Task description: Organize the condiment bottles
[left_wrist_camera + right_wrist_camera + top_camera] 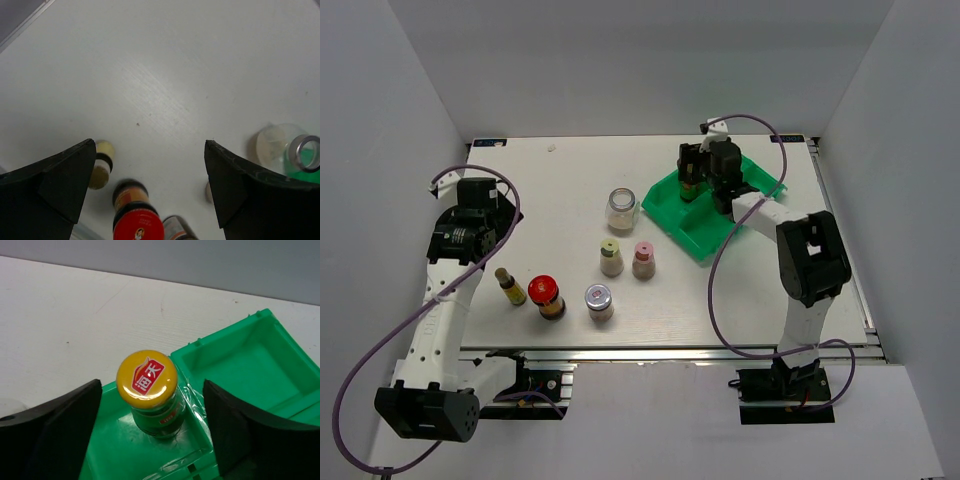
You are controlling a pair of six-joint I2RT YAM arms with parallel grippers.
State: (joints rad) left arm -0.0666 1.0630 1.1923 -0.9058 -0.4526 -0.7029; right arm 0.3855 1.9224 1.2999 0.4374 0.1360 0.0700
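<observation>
Right gripper [152, 437] gapes clear around yellow-capped bottle [148, 380] in tray [240, 365] compartment.

Seven containers: two yellow-capped bottles [510, 287] [148, 379], lower left and upper right; two shakers [611, 257] [643, 260]; one red-lidded jar [547, 296]; one silver-lidded jar [598, 301]; one clear jar [621, 208]. One tray [665, 206]. Two arms [440, 300] [802, 265].

Right end effector [152, 402] leaves gaps either side of the yellow-capped bottle [147, 377]; green tray [260, 320] walls crowd it; desk [75, 305] beyond lies bare.
</observation>
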